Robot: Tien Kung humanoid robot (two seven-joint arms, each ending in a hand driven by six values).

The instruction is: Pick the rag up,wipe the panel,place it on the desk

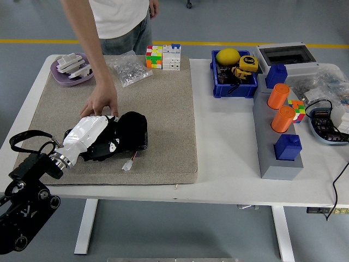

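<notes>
One left hand (112, 143), rag (131, 128) pressed on panel (143, 139)

You won't find any text you can read here. The yellow tape measure (248, 61) in the blue bin (234, 87) has a dark round label, but its print is too small to make out.
</notes>
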